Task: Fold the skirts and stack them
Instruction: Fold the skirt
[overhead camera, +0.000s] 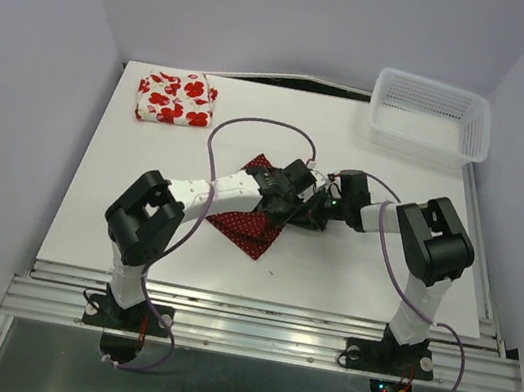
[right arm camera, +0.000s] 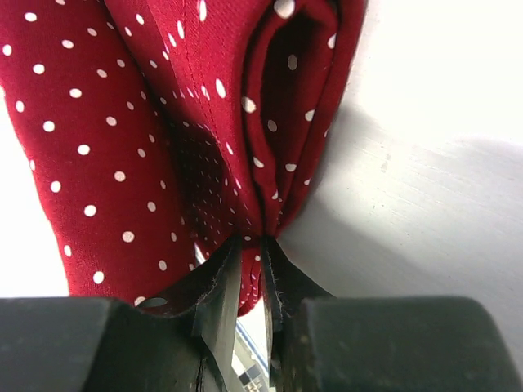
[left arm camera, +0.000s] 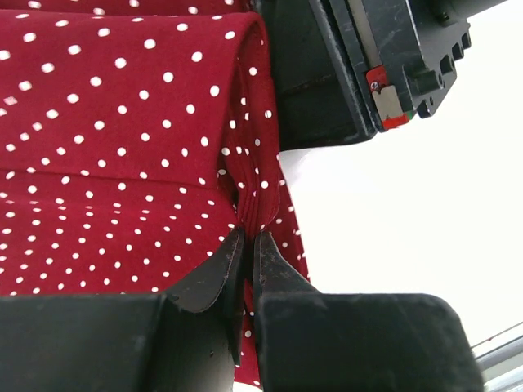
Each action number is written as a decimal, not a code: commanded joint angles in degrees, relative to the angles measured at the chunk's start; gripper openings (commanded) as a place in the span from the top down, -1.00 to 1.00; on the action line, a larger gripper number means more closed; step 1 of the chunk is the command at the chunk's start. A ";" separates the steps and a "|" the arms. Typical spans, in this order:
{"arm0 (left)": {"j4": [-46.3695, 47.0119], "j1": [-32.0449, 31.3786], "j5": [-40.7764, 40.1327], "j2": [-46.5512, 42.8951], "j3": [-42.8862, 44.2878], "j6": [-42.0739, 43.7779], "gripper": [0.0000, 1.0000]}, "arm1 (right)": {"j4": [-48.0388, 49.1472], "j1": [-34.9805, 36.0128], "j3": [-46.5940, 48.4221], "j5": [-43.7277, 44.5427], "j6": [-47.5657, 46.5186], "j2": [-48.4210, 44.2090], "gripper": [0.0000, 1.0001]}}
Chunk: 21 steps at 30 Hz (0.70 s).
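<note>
The dark red skirt with tiny white dots (overhead camera: pixel 254 227) lies partly folded at mid-table, under both grippers. My left gripper (overhead camera: pixel 297 184) is shut on a pinched edge of it, as the left wrist view shows (left arm camera: pixel 248 237). My right gripper (overhead camera: pixel 326 207) is shut on another bunched fold (right arm camera: pixel 252 241), close beside the left one. The dotted cloth fills part of both wrist views (left arm camera: pixel 114 147) (right arm camera: pixel 139 122). The white skirt with red flowers (overhead camera: pixel 175 97) lies folded at the far left of the table, apart from both grippers.
A white plastic lattice basket (overhead camera: pixel 430 116) stands at the far right corner. The white table (overhead camera: pixel 360 274) ends in a metal rail at the near edge. Purple cables loop over the table from both arms.
</note>
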 commanded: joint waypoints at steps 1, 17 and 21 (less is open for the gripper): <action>2.38 -0.46 1.88 1.63 1.84 -1.06 1.00 | -3.72 0.34 -1.06 6.22 -1.14 2.58 0.55; 4.93 2.36 7.68 6.39 0.97 -3.17 0.80 | -15.48 -0.18 2.45 11.84 -8.87 -4.88 0.55; 7.90 2.80 10.31 1.58 -0.52 -2.47 0.31 | -20.32 -3.25 4.38 11.23 -12.55 -8.58 0.56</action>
